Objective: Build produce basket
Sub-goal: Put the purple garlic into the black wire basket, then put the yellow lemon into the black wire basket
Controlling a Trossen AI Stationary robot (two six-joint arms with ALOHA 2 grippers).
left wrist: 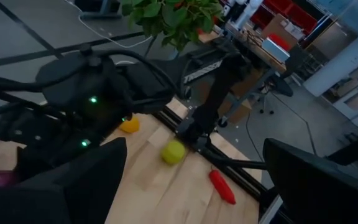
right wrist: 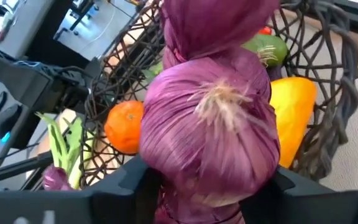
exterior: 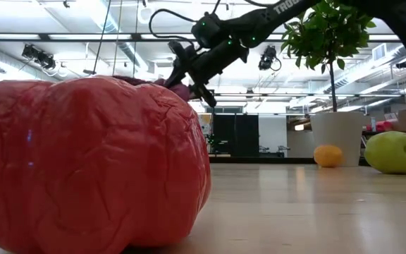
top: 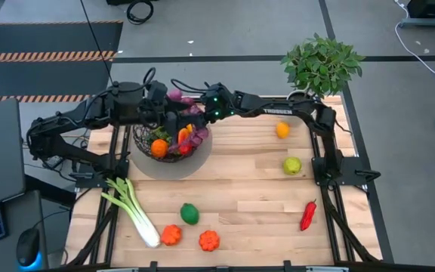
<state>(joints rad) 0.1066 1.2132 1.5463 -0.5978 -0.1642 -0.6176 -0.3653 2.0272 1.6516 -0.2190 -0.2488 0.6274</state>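
Observation:
The dark wire basket (top: 145,146) stands at the table's far left and holds an orange (top: 158,148), a yellow piece (right wrist: 294,115), a green piece (right wrist: 267,47) and red and purple pieces. My right gripper (top: 190,103) hangs over the basket's far rim, letting go of a purple onion (right wrist: 210,124). The onion also shows in the low view (exterior: 182,89). My left gripper (top: 168,121) is over the basket's far left part. Its fingers are wide open and empty in the left wrist view (left wrist: 191,180). My right gripper has the purple onion between its two fingers, which lie on its two opposite sides (right wrist: 160,168). The fingers come from the table's right, slanting down. The onion lies in the basket, its rooty end (right wrist: 219,99) facing the wrist camera.
On the table lie a leek (top: 131,211), a green fruit (top: 190,214) and two small orange pumpkins (top: 171,235) (top: 208,240) at the near left. A red chilli (top: 308,215), a yellow-green fruit (top: 291,165) and an orange fruit (top: 282,130) lie at the right. A potted plant (top: 323,64) stands at the far right corner.

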